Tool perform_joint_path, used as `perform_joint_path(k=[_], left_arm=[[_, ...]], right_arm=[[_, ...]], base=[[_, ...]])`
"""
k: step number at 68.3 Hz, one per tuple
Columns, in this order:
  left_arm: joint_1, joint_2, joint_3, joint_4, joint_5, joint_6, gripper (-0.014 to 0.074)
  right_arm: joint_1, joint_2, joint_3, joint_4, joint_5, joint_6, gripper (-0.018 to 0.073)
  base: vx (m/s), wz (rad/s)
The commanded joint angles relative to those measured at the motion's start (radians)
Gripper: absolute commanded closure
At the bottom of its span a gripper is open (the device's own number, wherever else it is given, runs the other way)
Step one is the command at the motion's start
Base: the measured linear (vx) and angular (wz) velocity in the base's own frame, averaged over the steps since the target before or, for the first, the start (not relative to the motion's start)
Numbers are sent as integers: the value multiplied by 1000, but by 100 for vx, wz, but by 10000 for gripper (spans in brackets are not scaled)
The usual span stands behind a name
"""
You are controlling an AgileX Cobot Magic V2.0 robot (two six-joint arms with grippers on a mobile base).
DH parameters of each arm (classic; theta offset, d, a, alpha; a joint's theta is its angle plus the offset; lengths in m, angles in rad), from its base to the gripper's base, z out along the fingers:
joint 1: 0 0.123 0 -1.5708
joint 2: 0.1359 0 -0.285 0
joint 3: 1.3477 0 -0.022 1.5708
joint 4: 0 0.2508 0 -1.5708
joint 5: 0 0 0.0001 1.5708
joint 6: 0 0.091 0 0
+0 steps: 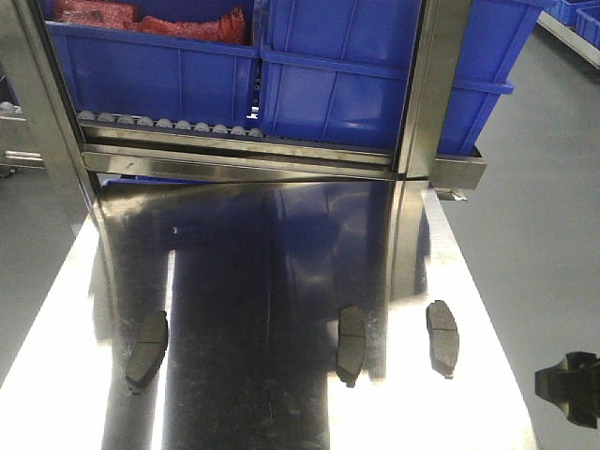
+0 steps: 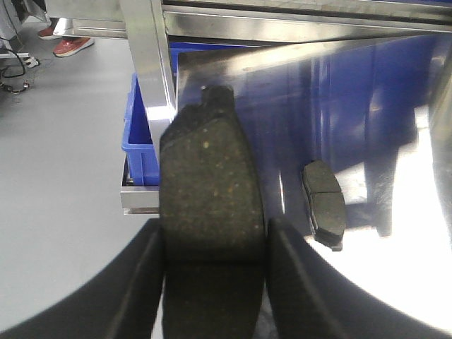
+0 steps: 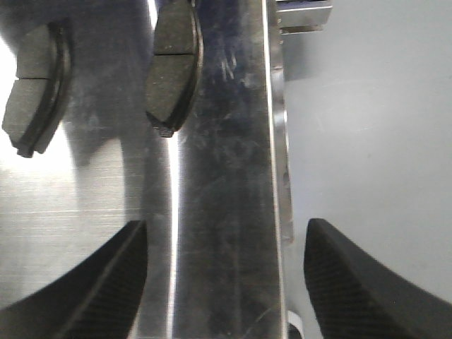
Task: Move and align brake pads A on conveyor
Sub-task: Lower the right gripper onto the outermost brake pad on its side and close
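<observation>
My left pincer (image 2: 215, 233) is clamped on one brake pad (image 2: 208, 176). In the wrist view its long axis runs 12 to 6, end tab at 12. My right pincer (image 3: 226, 226) is spread wide open over the 3 o'clock edge of the steel counter (image 3: 226, 141). Three more pads lie flat on that counter in a row: the left pad (image 1: 147, 349) leans toward 1, the middle pad (image 1: 352, 345) points at 12, and the right pad (image 1: 442, 336) tips slightly toward 11.

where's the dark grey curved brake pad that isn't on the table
Left wrist view: the brake pad is clamped in the left gripper by the left edge of the shiny steel table, left of a second pad on it.
</observation>
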Motion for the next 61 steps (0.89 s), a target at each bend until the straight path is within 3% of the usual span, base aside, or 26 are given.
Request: perform_joint_path(k=[1, 11, 20, 27, 37, 43, 61], left_arm=[[-5, 7, -28, -6, -90, -4, 602], [-5, 7, -28, -6, -90, -4, 602], [-5, 7, -28, -6, -90, -4, 602], [-5, 7, -28, -6, -90, -4, 602], [-5, 7, -28, -6, -90, -4, 602], [-5, 7, -28, -6, -90, -4, 602], [-5, 7, -28, -6, -90, -4, 602]], right_arm=[[-4, 44, -65, 66, -10, -30, 102], [43, 119, -162, 98, 33, -54, 109], [156, 201, -249, 52, 21, 30, 109], [254, 276, -321, -36, 22, 146, 109], [358, 402, -424, -235, 32, 334, 109], [365, 482, -476, -285, 50, 414, 109], [347, 674, -599, -302, 138, 412, 109]], base=[[0, 0], [0, 0], [0, 0], [0, 0], [0, 0], [0, 0], [0, 0]])
